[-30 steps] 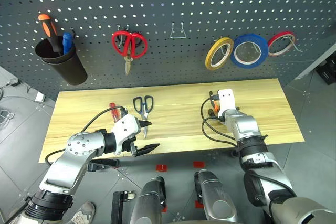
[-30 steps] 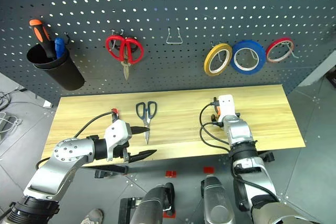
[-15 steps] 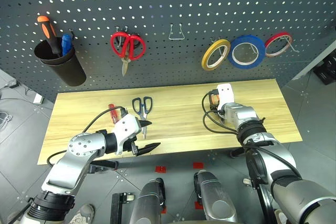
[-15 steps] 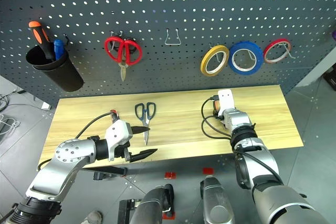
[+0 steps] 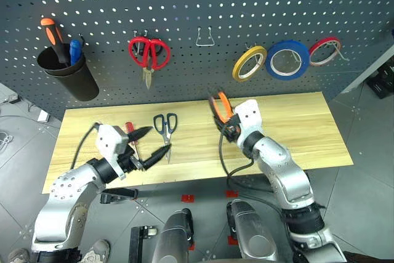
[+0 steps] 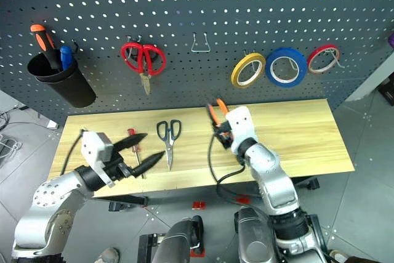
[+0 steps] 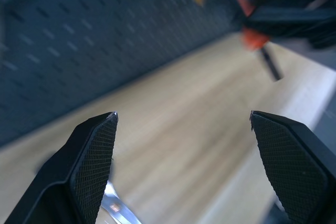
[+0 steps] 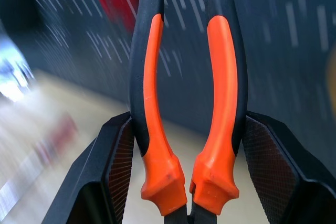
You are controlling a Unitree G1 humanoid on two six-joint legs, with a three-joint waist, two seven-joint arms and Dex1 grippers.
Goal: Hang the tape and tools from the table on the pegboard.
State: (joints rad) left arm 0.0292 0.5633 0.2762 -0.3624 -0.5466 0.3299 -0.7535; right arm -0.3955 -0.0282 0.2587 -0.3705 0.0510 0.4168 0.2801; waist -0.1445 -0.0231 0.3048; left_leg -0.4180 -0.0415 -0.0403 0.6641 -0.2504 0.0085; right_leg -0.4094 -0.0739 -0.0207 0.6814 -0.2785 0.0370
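Orange-and-black pliers [image 5: 220, 106] ride clear of the bench [image 5: 308, 129], clamped near the pivot in the right tool [image 5: 230, 121], handles pointing up toward the pegboard [image 5: 197, 4]. The risk from here looks plain: both handles sit spread apart, so there is a gap to slip over the bare wire hook [image 5: 206, 36] above, but a glancing approach could knock the pliers askew in the grip or drop them back to the bench. The red scissors [image 5: 149, 53] hanging just left of that hook could also be nudged off. The yellow tape [image 5: 249, 63] already hangs on the board beside the blue roll [image 5: 288, 59] and the red roll [image 5: 325, 50]. The dark scissors [image 5: 165, 126] and the slim red screwdriver [image 5: 132, 133] lie on the bench, not yet hung. The right arm is bent in over the middle of the bench, its tool tilted slightly up and toward the robot's left. The left tool [image 5: 148, 141] hovers well up over the bench's left part, fingers spread wide and empty, roughly level and pointing right.
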